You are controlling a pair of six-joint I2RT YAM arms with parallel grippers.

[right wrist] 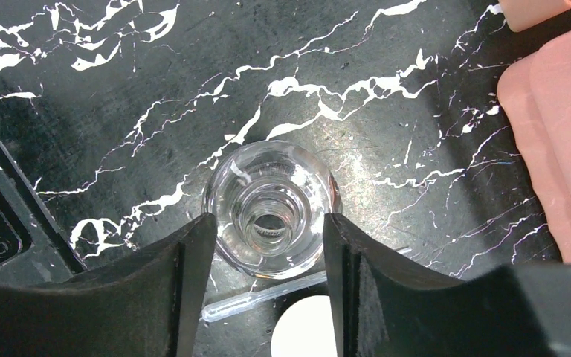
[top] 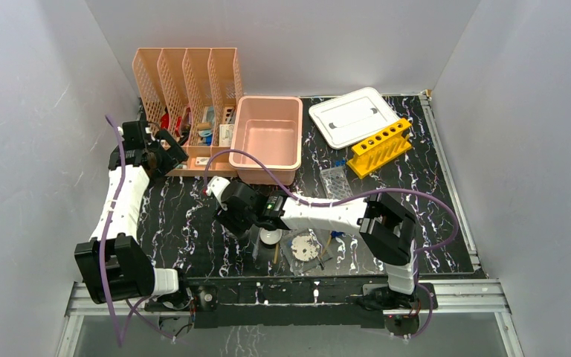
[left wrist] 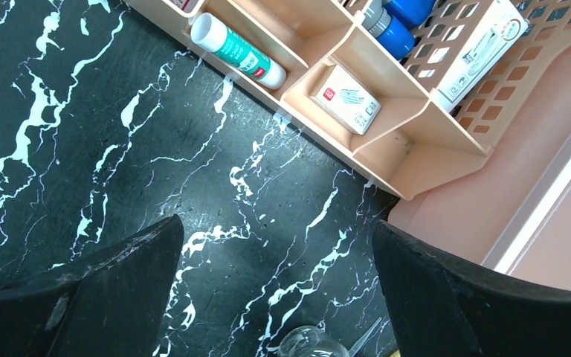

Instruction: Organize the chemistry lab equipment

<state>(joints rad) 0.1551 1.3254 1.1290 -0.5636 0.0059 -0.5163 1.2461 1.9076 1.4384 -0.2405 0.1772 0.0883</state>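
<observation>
A clear glass flask (right wrist: 271,197) stands on the black marble table, seen from above in the right wrist view. My right gripper (right wrist: 270,223) is closing on it, one finger on each side. A clear pipette (right wrist: 268,297) and a small white bowl (right wrist: 305,331) lie just beside it. In the top view my right gripper (top: 242,212) reaches left across the front of the table, next to the white bowl (top: 270,236) and a glass dish (top: 305,246). My left gripper (left wrist: 276,245) is open and empty above bare table, with the flask (left wrist: 311,345) at the frame's lower edge.
The peach file holder (top: 189,89) stands at the back left beside my left gripper (top: 165,152). The pink tub (top: 269,137) is at the back centre and its white lid (top: 353,117) at the back right. A yellow tube rack (top: 380,147) and a clear rack (top: 340,179) lie to the right.
</observation>
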